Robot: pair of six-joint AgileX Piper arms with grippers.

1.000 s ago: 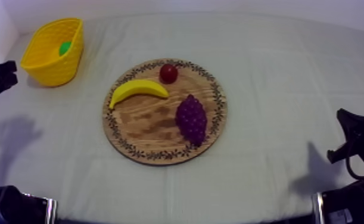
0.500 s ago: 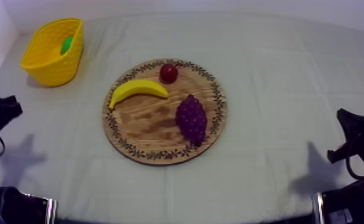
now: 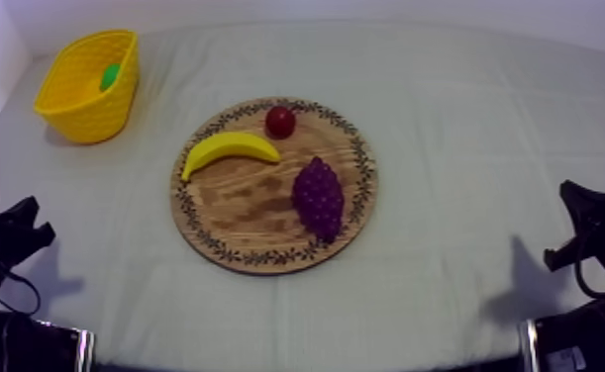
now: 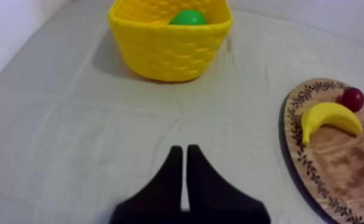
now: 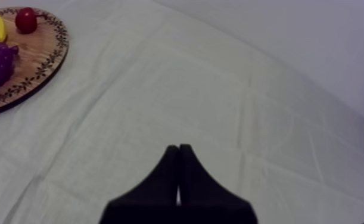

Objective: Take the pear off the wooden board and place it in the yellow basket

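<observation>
Since the pear [image 4: 187, 17] lies in the basket [image 4: 169, 53] at the far left, off the board [image 3: 256, 223], we judge the task done. Our left pincer [image 4: 182, 150] and right pincer [image 5: 179, 148] are both clenched on nothing; the next move calls only for rest.

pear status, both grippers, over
Left gripper shut, empty. Right gripper shut, empty. Pear in yellow basket. Banana, grapes, small red fruit on board.

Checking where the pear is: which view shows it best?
The left wrist view: the pear shows larger, above the rim of the yellow basket. The top view shows a small green patch inside it.
</observation>
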